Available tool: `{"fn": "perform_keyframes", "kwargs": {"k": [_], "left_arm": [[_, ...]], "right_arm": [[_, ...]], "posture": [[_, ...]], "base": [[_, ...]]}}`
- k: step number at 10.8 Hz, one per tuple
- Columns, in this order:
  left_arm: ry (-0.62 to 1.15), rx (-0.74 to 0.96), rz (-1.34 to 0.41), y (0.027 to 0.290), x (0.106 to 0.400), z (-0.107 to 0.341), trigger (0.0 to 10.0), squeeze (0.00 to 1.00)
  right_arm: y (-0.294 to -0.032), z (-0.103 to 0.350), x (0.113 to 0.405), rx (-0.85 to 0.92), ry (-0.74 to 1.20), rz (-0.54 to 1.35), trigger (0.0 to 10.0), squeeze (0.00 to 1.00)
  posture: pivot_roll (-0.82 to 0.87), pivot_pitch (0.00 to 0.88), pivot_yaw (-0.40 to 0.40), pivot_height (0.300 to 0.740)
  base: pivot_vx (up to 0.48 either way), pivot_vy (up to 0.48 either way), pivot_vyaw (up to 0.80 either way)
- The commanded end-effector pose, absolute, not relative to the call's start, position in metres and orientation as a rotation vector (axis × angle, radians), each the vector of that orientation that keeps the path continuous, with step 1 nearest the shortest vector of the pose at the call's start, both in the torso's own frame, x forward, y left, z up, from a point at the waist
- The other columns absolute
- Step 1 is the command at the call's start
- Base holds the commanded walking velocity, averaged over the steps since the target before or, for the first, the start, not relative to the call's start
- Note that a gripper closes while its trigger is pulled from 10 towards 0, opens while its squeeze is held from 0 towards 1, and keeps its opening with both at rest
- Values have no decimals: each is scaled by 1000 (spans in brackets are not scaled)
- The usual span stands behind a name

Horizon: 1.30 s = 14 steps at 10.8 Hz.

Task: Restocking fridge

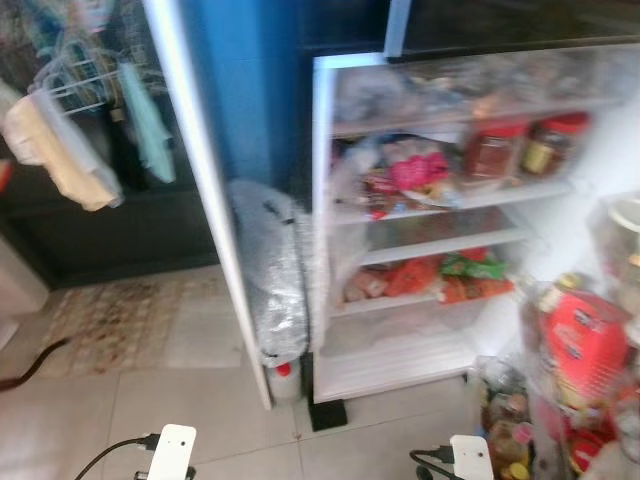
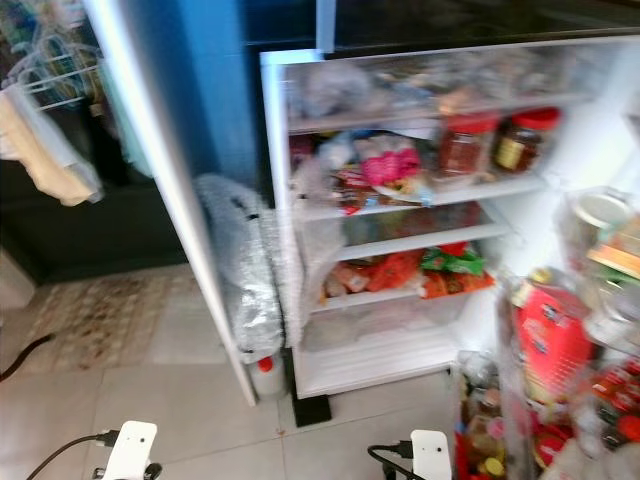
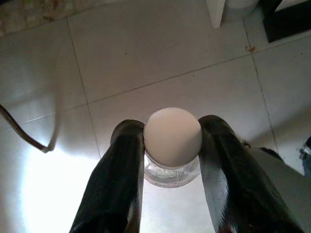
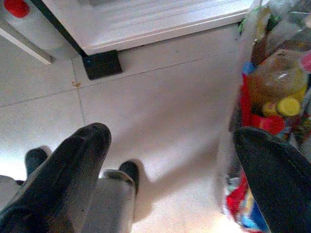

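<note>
Item: clear bottle (image 3: pixel 172 167), white ribbed cap (image 3: pixel 172 137) | Hold: left tool (image 3: pixel 171 145) clamps neck | Handling: rigid, smooth, probably slippery, light | Right tool (image 4: pixel 170 160) spread wide, empty | Destination: fridge (image 1: pixel 400 360), 1 o'clock

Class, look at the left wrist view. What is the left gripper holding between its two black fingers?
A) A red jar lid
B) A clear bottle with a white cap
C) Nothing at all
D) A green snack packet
B: the left gripper has its fingers closed on either side of a clear bottle with a white cap, above the tiled floor.
</note>
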<state>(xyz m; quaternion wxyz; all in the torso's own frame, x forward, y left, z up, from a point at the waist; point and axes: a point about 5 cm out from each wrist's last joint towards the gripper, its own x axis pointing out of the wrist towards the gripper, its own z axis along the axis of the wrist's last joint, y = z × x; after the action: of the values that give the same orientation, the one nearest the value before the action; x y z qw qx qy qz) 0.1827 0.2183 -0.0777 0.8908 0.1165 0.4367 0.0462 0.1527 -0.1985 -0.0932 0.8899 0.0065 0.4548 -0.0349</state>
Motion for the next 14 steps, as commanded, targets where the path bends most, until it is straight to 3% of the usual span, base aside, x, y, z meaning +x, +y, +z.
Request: {"fn": "perform_keyframes", "kwargs": {"k": [1,14], "left_arm": [[918,247,99,221,179,-79,10000,0],[918,239,102,220,180,-79,10000,0]], "right_arm": [[-197,-93,153,7,952,-61,10000,0],[-197,-93,154,-18,955,-34,10000,0]], "posture": [[-107,12,-6,740],[-105,7,-10,740]], "base": [[0,-240,0],[0,-222,41]]}}
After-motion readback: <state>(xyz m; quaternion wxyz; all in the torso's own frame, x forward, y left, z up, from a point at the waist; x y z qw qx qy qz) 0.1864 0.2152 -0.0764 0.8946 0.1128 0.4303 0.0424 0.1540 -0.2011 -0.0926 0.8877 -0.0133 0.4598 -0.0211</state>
